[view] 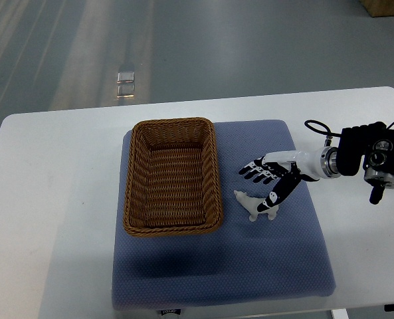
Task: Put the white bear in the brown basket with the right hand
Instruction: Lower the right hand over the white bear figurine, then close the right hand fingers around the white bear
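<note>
A small white bear [252, 204] lies on the blue mat [276, 259], just right of the brown wicker basket [172, 176]. The basket holds nothing. My right hand [266, 179] comes in from the right edge and hovers over the bear. Its fingers [252, 171] are spread and point left toward the basket, and the thumb [278, 193] reaches down beside the bear's right end. The hand holds nothing. My left arm does not show.
The mat lies on a white table [50, 219]. The table's back edge runs above the basket, with grey floor [197, 46] beyond. My right forearm [369, 159] with a black cable lies over the table's right side.
</note>
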